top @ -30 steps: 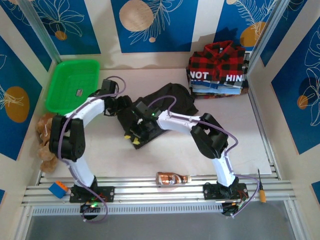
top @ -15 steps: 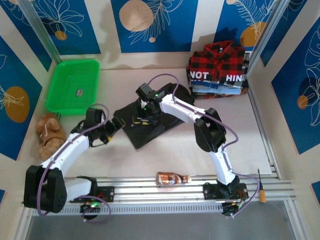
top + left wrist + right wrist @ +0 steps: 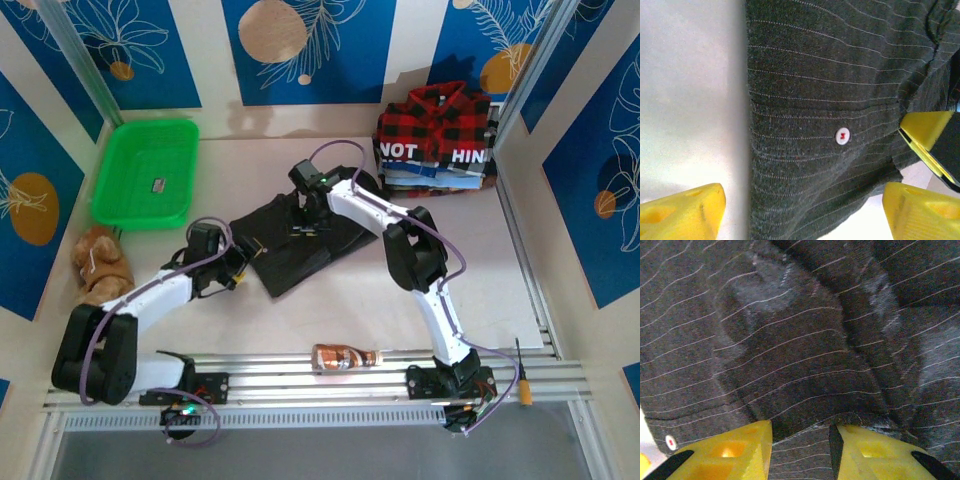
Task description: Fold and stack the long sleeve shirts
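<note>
Quick heads up: the dark charcoal pinstriped button-up shirt point(image 3: 295, 262) is lying roughly folded in the middle of the frame on the pale bench point(image 3: 330, 310). It's almost touching the stack of folded shirts with a red-and-black plaid one on top point(image 3: 435, 115) in the upper right. Your left fingers point(image 3: 235, 268) are spread wide at the shirt's left edge, straddling it near a small white button point(image 3: 842, 136) and clamped on nothing. Your right fingers point(image 3: 305, 228) are down on the middle of the shirt with only a narrow gap between them and a ridge of cloth sitting in it. I honestly can't tell if they're biting it or just resting there. That's my worry. If you pull with the right while the left has nothing pinned, I reckon the whole shirt slides across the bench instead of folding, or the ridge slips out and the layers flop open. Closing the left where it is could nab only the top layer and skew the fold. Also, both arms are near each other over one small patch, so a hasty sweep might knock them together.
</note>
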Controlling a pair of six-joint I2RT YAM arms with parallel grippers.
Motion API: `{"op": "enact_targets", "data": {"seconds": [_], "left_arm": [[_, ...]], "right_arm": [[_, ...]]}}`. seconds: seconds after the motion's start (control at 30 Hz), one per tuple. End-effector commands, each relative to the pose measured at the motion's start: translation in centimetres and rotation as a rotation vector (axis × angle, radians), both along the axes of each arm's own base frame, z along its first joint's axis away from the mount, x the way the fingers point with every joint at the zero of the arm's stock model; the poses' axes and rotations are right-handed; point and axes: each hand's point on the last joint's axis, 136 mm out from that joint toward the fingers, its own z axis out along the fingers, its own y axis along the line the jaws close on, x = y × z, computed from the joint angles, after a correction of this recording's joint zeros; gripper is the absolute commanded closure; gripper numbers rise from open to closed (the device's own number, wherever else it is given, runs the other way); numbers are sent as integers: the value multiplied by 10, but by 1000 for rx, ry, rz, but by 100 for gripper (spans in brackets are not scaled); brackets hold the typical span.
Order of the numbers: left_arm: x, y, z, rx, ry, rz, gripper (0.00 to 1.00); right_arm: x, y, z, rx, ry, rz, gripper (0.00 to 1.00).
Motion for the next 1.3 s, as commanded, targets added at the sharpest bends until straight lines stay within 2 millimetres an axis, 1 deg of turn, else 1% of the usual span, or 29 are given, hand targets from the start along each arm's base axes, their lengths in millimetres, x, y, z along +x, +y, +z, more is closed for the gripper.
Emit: {"op": "enact_targets", "data": {"seconds": [0.0,0.1,0.23,0.3,0.43,0.57,0.63,0.77,0.9,1.0,1.1,1.23,1.27], "left_arm": [[14,-9,2,-18,-24,14,19],[18,-11,-6,-13,-11,26,20],[29,-23,-7,-28,-31,24,24],[33,-26,-7,-14,-33,21,24],[36,-24,-12,21,-13,33,28],[36,-19,-19,65,23,40,35],[36,-16,-22,92,38,41,40],[30,-7,-31,165,82,27,58],[29,4,-33,257,106,-10,77],[30,13,-29,339,113,-59,88],[30,21,-19,432,115,-129,94],[27,35,-1,575,107,-226,95],[25,42,5,621,111,-253,96]], "right_arm": [[2,-10,-15,-26,24,9,63],[2,-11,-20,-23,41,3,63],[0,-9,-23,-9,53,-1,63],[-1,-9,-25,-10,58,-2,63],[-3,-10,-28,-9,71,-5,63],[-7,-12,-33,-12,86,-9,63],[-7,-14,-33,-9,90,-16,63],[-8,-19,-33,-6,97,-29,63],[-10,-25,-33,-5,104,-45,63],[-12,-27,-32,7,112,-57,63],[-15,-28,-30,18,118,-69,63],[-23,-25,-27,51,144,-85,63],[-26,-23,-25,61,150,-89,63]]}}
